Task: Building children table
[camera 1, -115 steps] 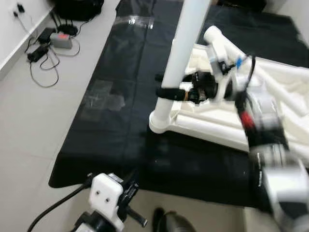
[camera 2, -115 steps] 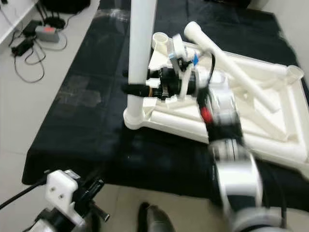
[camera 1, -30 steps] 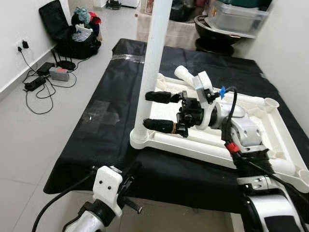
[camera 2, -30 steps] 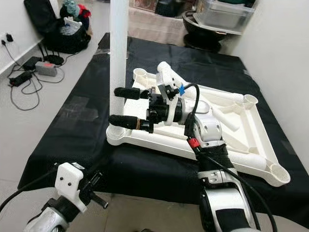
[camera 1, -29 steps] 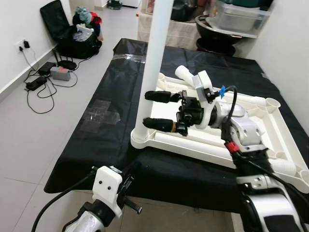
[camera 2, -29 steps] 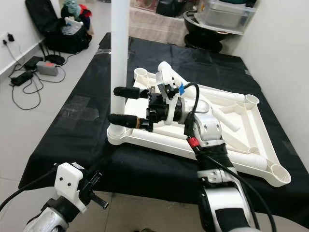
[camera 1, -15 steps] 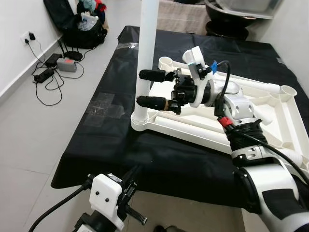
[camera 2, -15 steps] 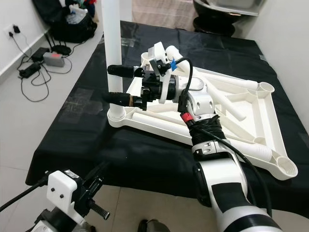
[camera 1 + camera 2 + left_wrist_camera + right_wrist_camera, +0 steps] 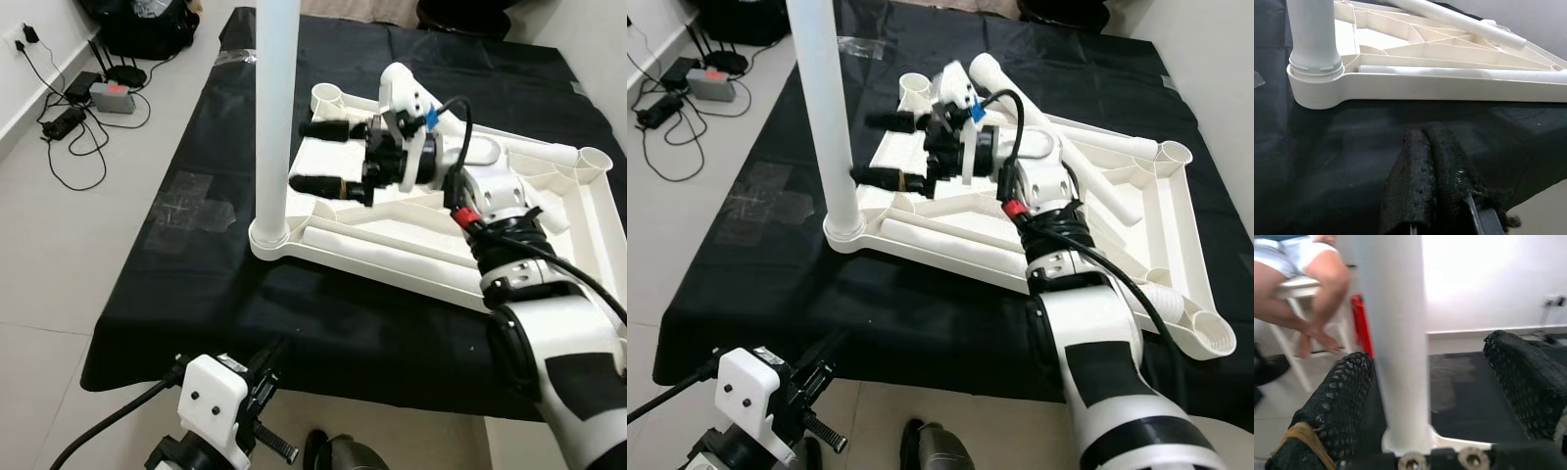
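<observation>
The right gripper [image 9: 312,157], fingers spread wide and holding nothing, hangs just beside the upright white table leg [image 9: 271,117], not touching it. The leg stands in a corner socket of the upside-down white table top [image 9: 392,257], probably seated so it needs no support. The left gripper [image 9: 1437,171], fingers pressed together, idles low, well apart from the leg, over the black mat [image 9: 196,284].
</observation>
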Available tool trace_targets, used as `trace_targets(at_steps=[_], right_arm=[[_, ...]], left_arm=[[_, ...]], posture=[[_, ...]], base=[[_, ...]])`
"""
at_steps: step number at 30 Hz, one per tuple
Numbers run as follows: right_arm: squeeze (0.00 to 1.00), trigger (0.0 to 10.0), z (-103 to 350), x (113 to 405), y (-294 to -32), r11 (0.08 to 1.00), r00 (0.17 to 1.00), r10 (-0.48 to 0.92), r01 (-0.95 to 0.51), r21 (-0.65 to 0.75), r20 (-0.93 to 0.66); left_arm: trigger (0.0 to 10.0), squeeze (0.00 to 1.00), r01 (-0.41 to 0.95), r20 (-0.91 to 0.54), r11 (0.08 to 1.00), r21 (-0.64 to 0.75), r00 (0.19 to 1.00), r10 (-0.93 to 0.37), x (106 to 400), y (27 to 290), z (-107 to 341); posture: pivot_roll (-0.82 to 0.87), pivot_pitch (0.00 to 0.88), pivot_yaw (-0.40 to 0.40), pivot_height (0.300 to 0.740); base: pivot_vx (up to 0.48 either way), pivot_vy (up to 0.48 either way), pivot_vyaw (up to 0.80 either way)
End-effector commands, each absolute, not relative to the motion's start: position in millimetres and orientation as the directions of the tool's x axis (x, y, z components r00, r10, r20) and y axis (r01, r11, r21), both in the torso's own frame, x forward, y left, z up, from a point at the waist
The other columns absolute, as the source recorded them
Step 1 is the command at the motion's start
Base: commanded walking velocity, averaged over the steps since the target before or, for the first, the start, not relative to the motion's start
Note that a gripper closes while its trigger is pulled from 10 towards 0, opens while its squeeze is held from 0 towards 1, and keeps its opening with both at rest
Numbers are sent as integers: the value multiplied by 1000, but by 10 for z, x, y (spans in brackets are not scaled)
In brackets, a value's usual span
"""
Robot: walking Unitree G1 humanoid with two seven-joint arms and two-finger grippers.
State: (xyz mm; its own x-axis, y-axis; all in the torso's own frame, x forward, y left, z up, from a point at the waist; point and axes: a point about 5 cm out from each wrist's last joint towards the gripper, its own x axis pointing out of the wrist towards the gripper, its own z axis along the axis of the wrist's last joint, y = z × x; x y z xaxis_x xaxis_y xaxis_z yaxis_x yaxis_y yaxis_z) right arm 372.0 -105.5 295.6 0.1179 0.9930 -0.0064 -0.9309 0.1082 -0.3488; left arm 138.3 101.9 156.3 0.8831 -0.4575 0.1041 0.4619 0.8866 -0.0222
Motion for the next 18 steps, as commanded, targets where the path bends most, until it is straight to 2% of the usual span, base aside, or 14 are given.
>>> trace_targets(at_steps=[1, 2, 3, 6, 8, 11, 17, 18], right_arm=[[0, 10000, 2996, 3677, -1041, 66, 61, 998, -934, -351, 25], [0, 10000, 3042, 3650, -975, 49, 24, 997, -940, -339, 78], [0, 10000, 3042, 3650, -975, 49, 24, 997, -940, -339, 78], [0, 10000, 3075, 3589, -744, 15, -40, 988, -939, -345, 151], [0, 10000, 3067, 3594, -707, 18, -38, 987, -936, -351, 154], [0, 10000, 3088, 3621, -557, 87, 19, 982, -930, -358, 189], [0, 10000, 3094, 3589, -468, 80, 5, 978, -932, -354, 207], [0, 0, 3092, 3577, -464, 62, -11, 980, -932, -356, 200]], left_arm=[[10000, 0, 463, 93, 886, -29, 884, -459, 1364, 1005, 1566], [10000, 0, 463, 94, 886, -28, 884, -458, 1371, 1006, 1566], [10000, 0, 463, 94, 886, -28, 884, -458, 1371, 1006, 1566], [10000, 0, 461, 97, 887, -25, 884, -457, 1411, 1015, 1559], [10000, 0, 461, 96, 887, -24, 884, -457, 1417, 1016, 1558], [10000, 0, 458, 99, 889, -21, 886, -454, 1441, 1018, 1559], [10000, 0, 456, 100, 890, -19, 886, -452, 1454, 1016, 1564], [10000, 0, 455, 101, 890, -19, 887, -451, 1455, 1013, 1562]], posture=[[121, 251, -132, 740], [117, 250, -132, 740], [117, 250, -132, 740], [111, 238, -134, 740], [111, 238, -134, 740], [110, 236, -136, 740], [105, 237, -137, 740], [99, 232, -137, 740]], base=[[0, 0, 0], [0, 0, 0], [0, 0, 0], [0, 0, 0], [0, 0, 0], [0, 0, 0], [0, 0, 0], [0, 0, 0]])
